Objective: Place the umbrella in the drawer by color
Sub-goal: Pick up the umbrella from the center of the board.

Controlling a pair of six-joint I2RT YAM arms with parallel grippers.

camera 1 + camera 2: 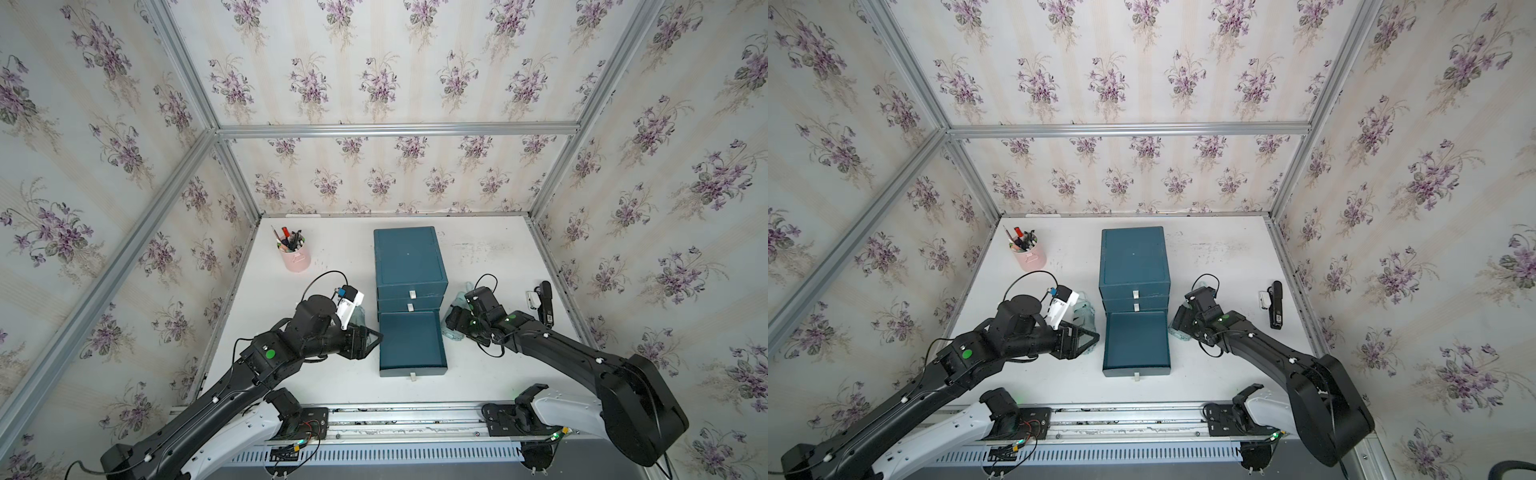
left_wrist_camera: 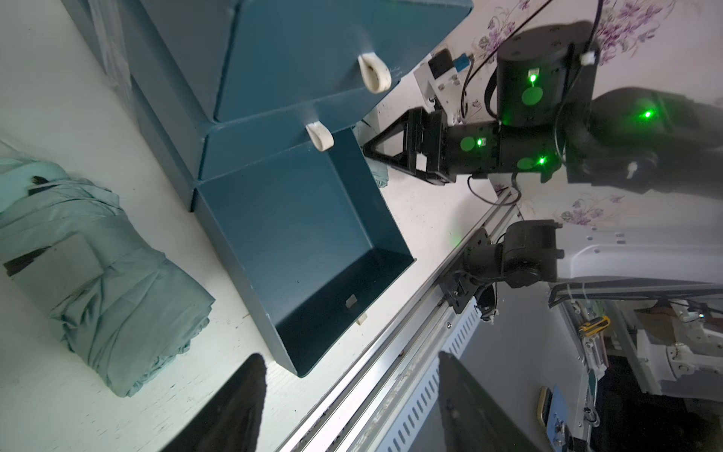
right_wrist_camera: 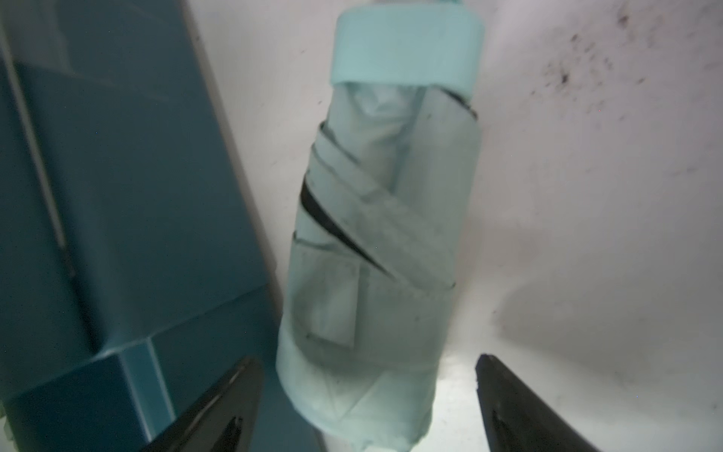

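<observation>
The dark teal drawer cabinet (image 1: 409,257) stands mid-table, and its bottom drawer (image 1: 411,343) is pulled out and empty. A folded pale green umbrella (image 3: 383,235) lies right of the cabinet. My right gripper (image 3: 367,391) is open, a finger on each side of the umbrella's near end, with gaps between fingers and cloth. Another pale green umbrella (image 2: 98,281) lies left of the cabinet. My left gripper (image 2: 352,391) is open and empty beside the drawer's left wall, close to that umbrella. A black stapler (image 1: 545,305) lies at the far right.
A pink cup of pens (image 1: 294,253) stands at the back left. The metal rail (image 1: 395,415) runs along the table's front edge. The two upper drawers (image 1: 411,295) are shut, each showing a white pull tab. Frame posts and papered walls close in the table.
</observation>
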